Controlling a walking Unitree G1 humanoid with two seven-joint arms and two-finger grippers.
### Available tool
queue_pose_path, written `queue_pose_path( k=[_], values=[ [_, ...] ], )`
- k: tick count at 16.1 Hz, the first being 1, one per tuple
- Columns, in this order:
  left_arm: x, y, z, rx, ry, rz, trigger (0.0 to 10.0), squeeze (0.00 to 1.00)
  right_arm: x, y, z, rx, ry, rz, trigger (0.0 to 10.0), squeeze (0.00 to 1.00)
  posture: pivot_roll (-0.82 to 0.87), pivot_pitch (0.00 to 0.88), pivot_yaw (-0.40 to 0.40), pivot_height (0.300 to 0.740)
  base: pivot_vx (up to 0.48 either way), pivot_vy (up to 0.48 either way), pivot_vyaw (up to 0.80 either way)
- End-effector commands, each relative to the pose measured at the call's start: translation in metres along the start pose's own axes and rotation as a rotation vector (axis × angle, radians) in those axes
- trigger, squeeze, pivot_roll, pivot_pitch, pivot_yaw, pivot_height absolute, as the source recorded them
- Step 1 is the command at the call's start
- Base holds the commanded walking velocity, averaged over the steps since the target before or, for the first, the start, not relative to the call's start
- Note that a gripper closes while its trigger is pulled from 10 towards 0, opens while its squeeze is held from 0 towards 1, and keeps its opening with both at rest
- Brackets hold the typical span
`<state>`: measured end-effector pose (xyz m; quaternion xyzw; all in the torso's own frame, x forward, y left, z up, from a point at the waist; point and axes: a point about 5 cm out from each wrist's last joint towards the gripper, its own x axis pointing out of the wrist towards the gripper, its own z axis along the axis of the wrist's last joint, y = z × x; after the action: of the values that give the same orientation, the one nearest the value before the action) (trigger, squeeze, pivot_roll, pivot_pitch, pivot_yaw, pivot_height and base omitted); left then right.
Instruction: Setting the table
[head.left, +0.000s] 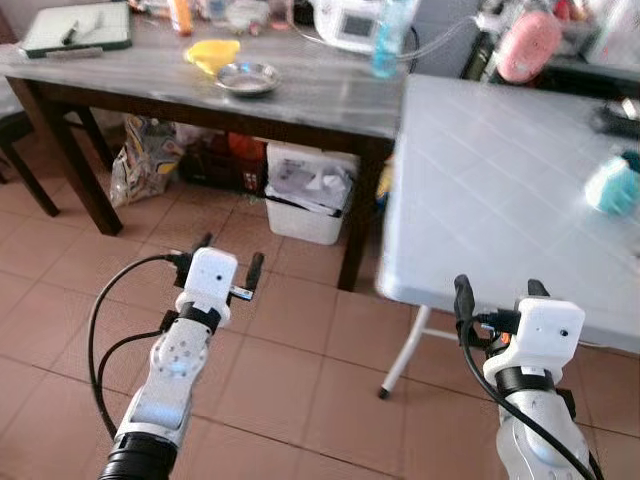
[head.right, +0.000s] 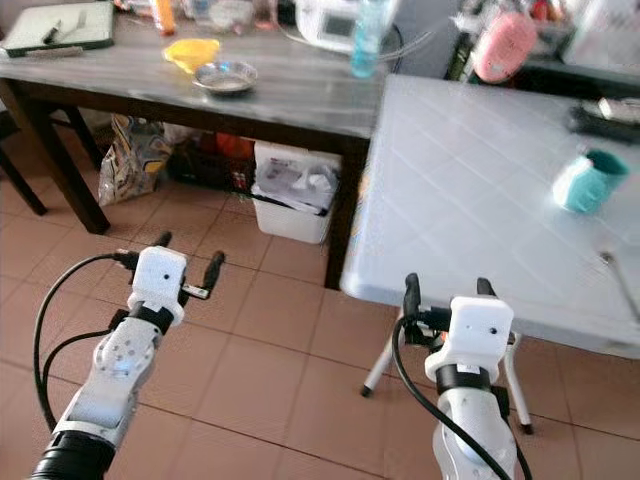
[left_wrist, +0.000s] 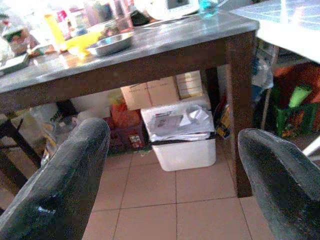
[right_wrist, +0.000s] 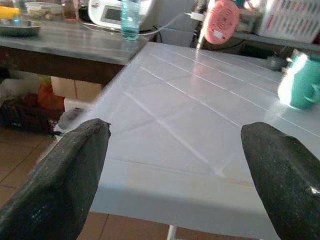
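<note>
- Hovering before the white folding table's (head.right: 470, 170) near edge, the right claw (head.right: 447, 287) gapes wide, empty.
- Left claw (head.left: 229, 255), also wide, hangs over the tiled floor (head.left: 290, 350).
- Teal ceramic mug (head.right: 586, 180) stands near the table's right edge.

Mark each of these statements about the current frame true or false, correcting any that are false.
1. The left hand is open and holds nothing. True.
2. The teal mug stands on the dark wooden table. False: it stands on the white table.
3. The metal bowl sits beside the yellow bowl on the dark table. True.
4. The right hand grips the teal mug. False: it is open and empty, near the white table's edge.
5. A white bin stands under the dark table. True.
</note>
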<state>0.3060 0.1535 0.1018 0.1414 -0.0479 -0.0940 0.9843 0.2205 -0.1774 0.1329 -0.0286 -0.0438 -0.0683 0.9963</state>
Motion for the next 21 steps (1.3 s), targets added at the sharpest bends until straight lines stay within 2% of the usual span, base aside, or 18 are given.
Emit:
queue_pose_path(
  k=[1,8,10,13,14,16,21],
  values=[
    [0.001,-0.009,0.003,-0.002,-0.012,-0.034,10.0,0.0,-0.002,-0.007,0.001,-0.01,0.0,-0.02,10.0,0.0,0.05,0.103,-0.019,0.74,0.0,-0.442,0.0],
    [0.008,-0.011,0.006,-0.007,-0.013,-0.05,10.0,0.0,-0.008,-0.011,0.003,-0.032,-0.002,-0.035,10.0,0.0,0.01,0.107,0.011,0.74,0.0,-0.443,0.0],
    [0.014,-0.005,0.012,0.003,-0.043,-0.079,10.0,0.0,-0.008,-0.007,0.001,-0.028,-0.002,-0.041,10.0,0.0,0.03,0.102,0.011,0.74,0.0,0.0,0.0],
    [0.015,-0.001,0.014,-0.005,-0.041,-0.04,10.0,0.0,-0.006,-0.011,-0.001,-0.022,0.008,-0.055,10.0,0.0,0.03,0.097,0.007,0.74,0.0,0.0,0.0],
    [0.011,-0.004,0.007,-0.002,-0.023,-0.037,10.0,0.0,-0.005,-0.015,-0.002,-0.027,0.011,-0.081,10.0,0.0,0.03,0.102,0.005,0.74,0.0,0.0,0.0],
    [0.009,-0.01,0.01,-0.008,-0.034,-0.054,10.0,0.0,-0.005,-0.019,0.002,-0.035,0.004,-0.105,10.0,0.0,0.03,0.112,0.01,0.74,0.0,0.0,0.0],
    [0.014,-0.011,0.01,-0.025,-0.027,-0.056,10.0,0.0,-0.008,-0.022,-0.004,-0.052,0.021,-0.131,10.0,0.0,0.01,0.108,0.024,0.74,0.0,0.0,0.0]
  ],
)
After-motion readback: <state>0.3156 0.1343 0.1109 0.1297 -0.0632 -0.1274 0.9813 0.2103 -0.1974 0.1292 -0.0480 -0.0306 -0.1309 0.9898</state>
